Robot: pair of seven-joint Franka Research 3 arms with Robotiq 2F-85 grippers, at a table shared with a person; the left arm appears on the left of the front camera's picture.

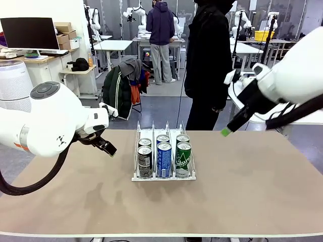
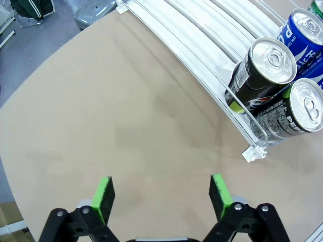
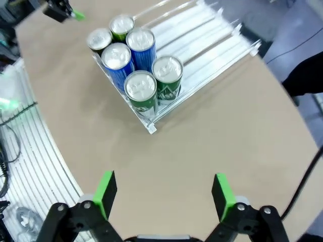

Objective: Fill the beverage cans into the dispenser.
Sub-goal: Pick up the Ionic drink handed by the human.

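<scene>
Six beverage cans (image 3: 132, 58) stood in the dispenser (image 1: 164, 178), which sat near the middle of the surface (image 1: 252, 196). They were grouped at its near end, two to each of the three lanes. There were two dark cans (image 1: 145, 161) in the lane on the robot's left, two blue cans (image 1: 164, 160) in the middle lane and two green cans (image 1: 183, 159) in the lane on the right. In each lane one can stood right behind the other, and the far stretch of every lane lay bare.

The left tool (image 2: 161, 194) hung over bare surface to the left of the dispenser, apart from it, with its two green pads spread wide and nothing between them. The right tool (image 3: 162, 194) was held higher, off to the dispenser's right and well apart from it, its pads likewise spread and empty.

One person (image 1: 208, 60) in dark clothes stood at the far side of the surface.
</scene>
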